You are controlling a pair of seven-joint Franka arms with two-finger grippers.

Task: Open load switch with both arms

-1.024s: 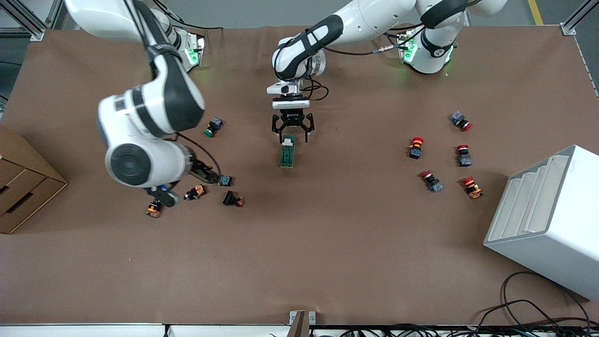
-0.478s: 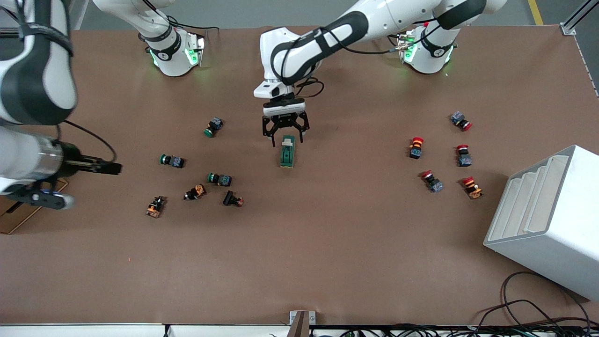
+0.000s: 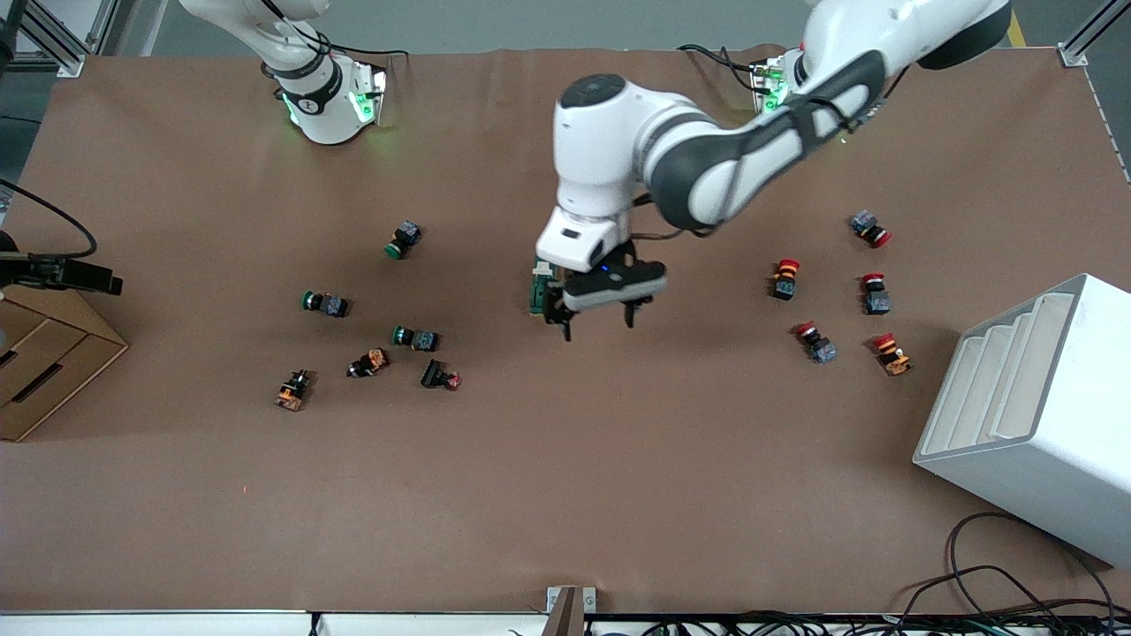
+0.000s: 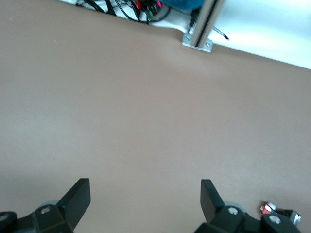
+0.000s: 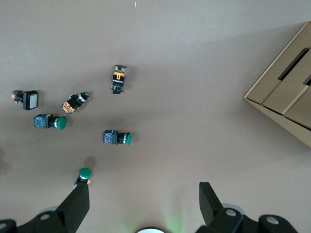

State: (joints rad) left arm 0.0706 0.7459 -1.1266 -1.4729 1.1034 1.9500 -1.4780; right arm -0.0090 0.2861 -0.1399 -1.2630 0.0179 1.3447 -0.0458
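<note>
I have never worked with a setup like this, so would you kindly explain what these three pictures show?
Two white robot arms stand at a brown table. One picture looks down from a high camera; the other two come from cameras on the wrists. The left end effector, fingers open and holding nothing, hangs high over bare table, off to the front of the small dark green oblong load switch. The right end effector, also open, is up near the cardboard box, looking down on green-capped push buttons. Red-capped buttons and a white rack lie toward the left arm's end.

No readable text anywhere: no labels, brands or nos. on the push buttons, arms, cardboard box or white rack. Any markings on the parts are too small to read.
</note>
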